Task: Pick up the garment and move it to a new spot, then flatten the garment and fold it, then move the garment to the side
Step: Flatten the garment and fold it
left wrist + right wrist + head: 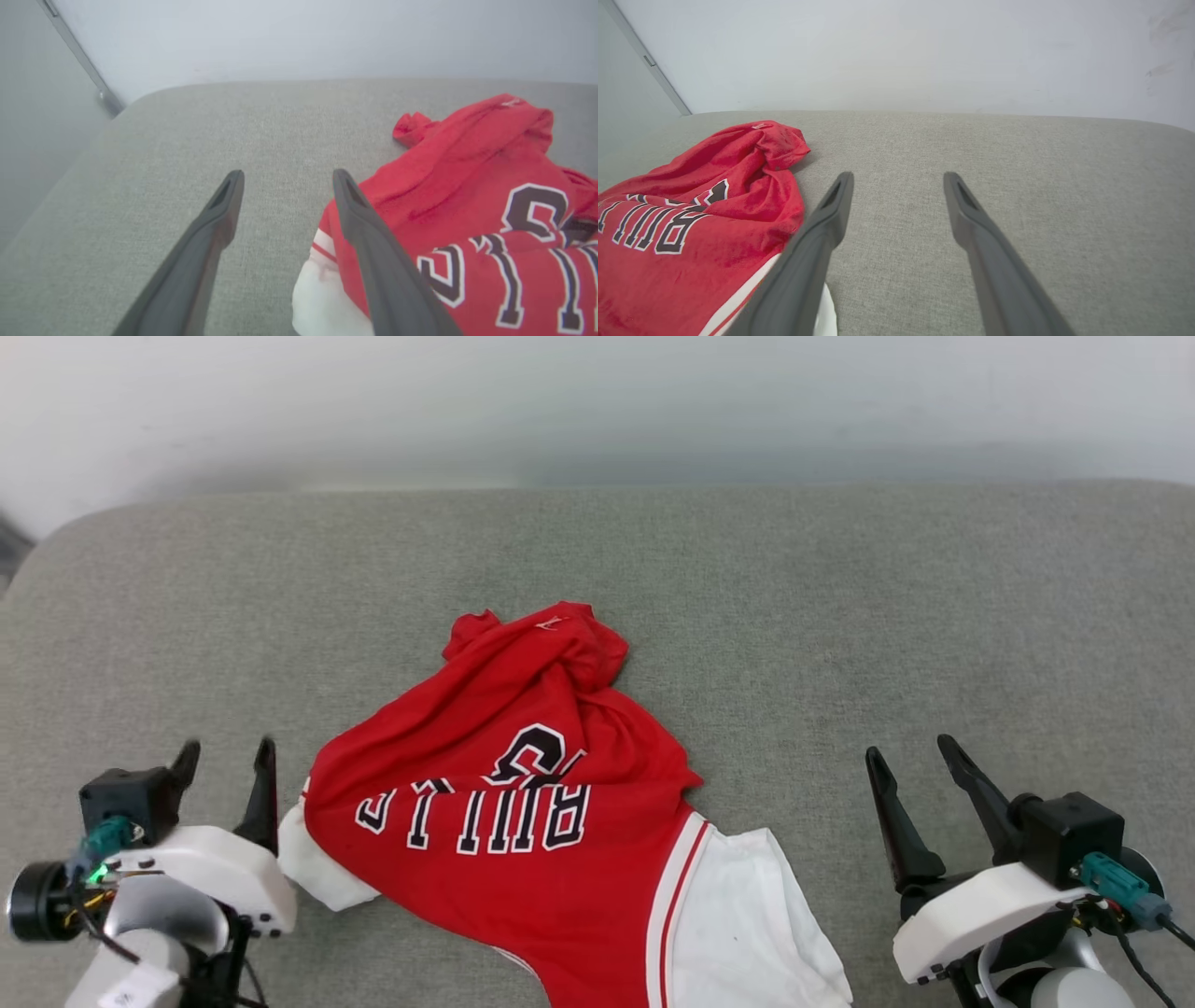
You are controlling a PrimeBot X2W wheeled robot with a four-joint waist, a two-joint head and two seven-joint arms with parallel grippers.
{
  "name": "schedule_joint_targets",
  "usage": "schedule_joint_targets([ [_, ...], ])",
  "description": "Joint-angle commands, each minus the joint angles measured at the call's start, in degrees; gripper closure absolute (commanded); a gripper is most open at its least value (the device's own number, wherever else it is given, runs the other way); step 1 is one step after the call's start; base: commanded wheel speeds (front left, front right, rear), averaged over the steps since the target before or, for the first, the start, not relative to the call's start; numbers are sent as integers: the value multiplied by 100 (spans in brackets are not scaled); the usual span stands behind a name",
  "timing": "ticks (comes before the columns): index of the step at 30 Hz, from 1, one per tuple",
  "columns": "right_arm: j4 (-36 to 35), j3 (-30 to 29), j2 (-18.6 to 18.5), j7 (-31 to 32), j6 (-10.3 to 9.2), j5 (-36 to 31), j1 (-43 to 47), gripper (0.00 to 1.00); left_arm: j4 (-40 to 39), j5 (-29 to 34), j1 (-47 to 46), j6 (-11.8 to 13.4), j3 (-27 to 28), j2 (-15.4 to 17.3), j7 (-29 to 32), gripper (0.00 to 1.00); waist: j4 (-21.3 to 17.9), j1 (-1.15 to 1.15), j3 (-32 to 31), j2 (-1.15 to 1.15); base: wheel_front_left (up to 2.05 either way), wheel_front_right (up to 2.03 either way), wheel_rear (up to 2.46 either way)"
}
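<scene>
- You have the garment in a loose heap at the lower centre of the head view, on the grey padded surface; its lower part runs off the bottom edge.
- The lettered side faces up; the print reads upside-down in the head view; the red body is bunched into a twisted knot toward frame centre; one white sleeve spreads lower right, and the other peeks out lower left.
- Judgement: not yet flattened; the folds across the print need spreading before any fold.
- Left gripper: lower left of the head view, fingers spread wide, nothing between them; its inner finger stands just beside the red edge and left sleeve; you cannot tell contact from these views.
- Right gripper: lower right, fingers wide apart and empty, clear of the cloth with bare surface between.
- Both point up the frame, low over the surface, flanking the heap; judgement: this bracket suits one arm taking each side to pull the cloth flat.
- Watch the near sleeve; it may drag if you sweep the left arm inward.
</scene>
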Motion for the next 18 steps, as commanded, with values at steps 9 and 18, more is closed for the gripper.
schedule_joint_targets([
  [9,-150,-153,14,124,-2,-70,154,0,-902,665,301,52,-135,-399,-1326,0,223,1,-263,0,0,0,0],
  [18,-415,252,-396,1479,-2,32,357,0,-1750,1115,949,30,-242,-838,-1362,0,306,1,-317,0,0,0,0],
])
